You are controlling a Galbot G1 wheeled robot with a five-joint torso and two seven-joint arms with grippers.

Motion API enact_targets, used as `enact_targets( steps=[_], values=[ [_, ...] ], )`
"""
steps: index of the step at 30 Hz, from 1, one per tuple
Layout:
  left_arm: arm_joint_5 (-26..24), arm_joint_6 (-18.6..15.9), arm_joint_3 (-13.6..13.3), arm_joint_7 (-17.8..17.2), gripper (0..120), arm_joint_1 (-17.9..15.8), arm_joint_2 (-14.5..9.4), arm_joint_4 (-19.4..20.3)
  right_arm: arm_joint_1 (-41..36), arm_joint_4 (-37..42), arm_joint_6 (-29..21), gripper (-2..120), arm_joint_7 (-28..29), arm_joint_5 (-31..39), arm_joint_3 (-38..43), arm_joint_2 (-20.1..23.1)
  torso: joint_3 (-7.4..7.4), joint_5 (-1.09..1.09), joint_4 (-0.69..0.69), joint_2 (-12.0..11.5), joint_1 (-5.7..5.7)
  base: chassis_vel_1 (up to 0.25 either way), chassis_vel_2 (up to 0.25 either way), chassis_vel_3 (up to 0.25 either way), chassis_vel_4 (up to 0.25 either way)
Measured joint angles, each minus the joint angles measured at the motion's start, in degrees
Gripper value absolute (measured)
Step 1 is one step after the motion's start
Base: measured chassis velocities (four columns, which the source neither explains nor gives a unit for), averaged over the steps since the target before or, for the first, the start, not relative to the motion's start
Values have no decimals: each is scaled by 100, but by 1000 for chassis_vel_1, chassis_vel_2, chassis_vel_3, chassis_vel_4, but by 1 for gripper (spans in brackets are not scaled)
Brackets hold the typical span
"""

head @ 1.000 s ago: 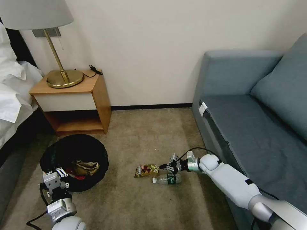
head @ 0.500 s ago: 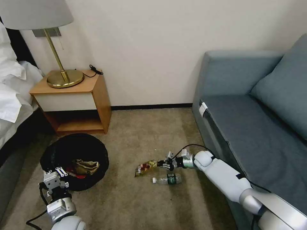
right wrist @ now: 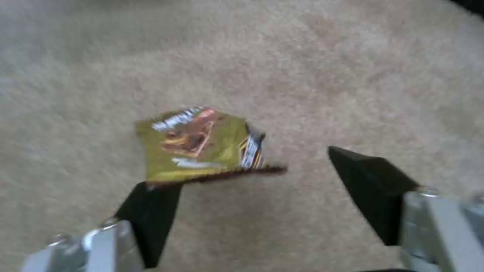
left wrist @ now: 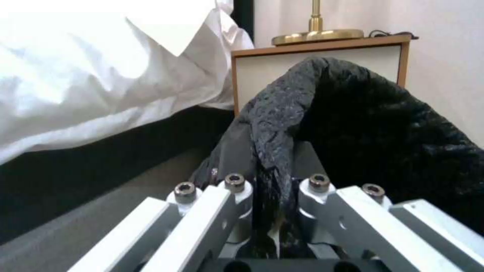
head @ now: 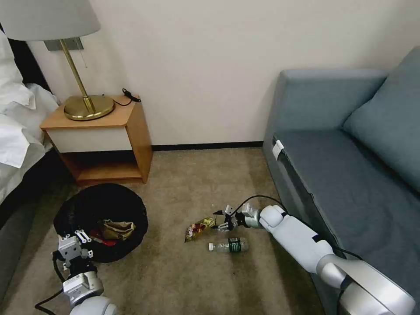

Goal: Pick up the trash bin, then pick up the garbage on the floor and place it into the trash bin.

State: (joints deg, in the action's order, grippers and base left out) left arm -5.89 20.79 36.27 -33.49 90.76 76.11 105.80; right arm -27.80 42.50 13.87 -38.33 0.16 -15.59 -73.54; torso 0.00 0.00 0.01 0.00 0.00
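The trash bin [head: 103, 205], lined with a black bag, stands on the carpet at the left with a crumpled brown paper bag [head: 117, 228] and a red-and-white packet [head: 98, 237] inside. My left gripper [head: 78, 239] is shut on the bin's near rim; in the left wrist view its fingers [left wrist: 237, 189] pinch the black bag [left wrist: 353, 124]. A gold-brown snack wrapper [head: 199, 228] lies mid-floor. My right gripper [head: 221, 220] is open just right of it, and in the right wrist view the wrapper [right wrist: 199, 141] sits ahead of the right gripper [right wrist: 239, 168]. A clear bottle with a green label [head: 228, 246] lies nearby.
A wooden nightstand [head: 103, 140] with a brass lamp [head: 87, 105] stands behind the bin, and a bed with white sheets [head: 15, 131] is at far left. A blue-grey sofa [head: 350, 166] runs along the right, close to my right arm. Bare carpet [head: 175, 280] lies in front.
My right gripper has moved left and away from me toward the wrapper and has opened. The wrapper's near end has tipped up slightly. The left gripper and bin have stayed put.
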Motion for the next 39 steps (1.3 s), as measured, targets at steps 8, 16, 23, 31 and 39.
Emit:
enact_targets(
  steps=[8, 16, 23, 31, 39],
  values=[
    [-13, 28, -4, -5, 0, -1, -16, -44, -234, 299, 250, 100, 610, -785, 111, 22, 0, 1, -1, 0, 0, 0, 0, 0, 0],
    [-12, 44, -33, -6, 0, -30, -6, -120, -488, 704, 317, 100, 761, -1014, 55, 98, 0, 1, -1, 1, 0, 0, 0, 0, 0],
    [9, 45, -58, -6, 0, -69, 9, -148, -496, 678, 373, 100, 764, -1030, -41, 58, 0, 0, -1, 1, 0, 0, 0, 0, 0],
    [19, 35, -50, -5, 0, -66, 10, -149, -269, 185, 430, 85, 712, -1115, -130, -208, 0, 0, 0, 1, 0, 0, 0, 0, 0],
    [-19, 34, -9, -6, 0, -65, -24, -165, -187, -75, 463, 59, 693, -1154, -149, -293, 0, 0, 0, 1, 0, 0, 0, 0, 0]
  ],
)
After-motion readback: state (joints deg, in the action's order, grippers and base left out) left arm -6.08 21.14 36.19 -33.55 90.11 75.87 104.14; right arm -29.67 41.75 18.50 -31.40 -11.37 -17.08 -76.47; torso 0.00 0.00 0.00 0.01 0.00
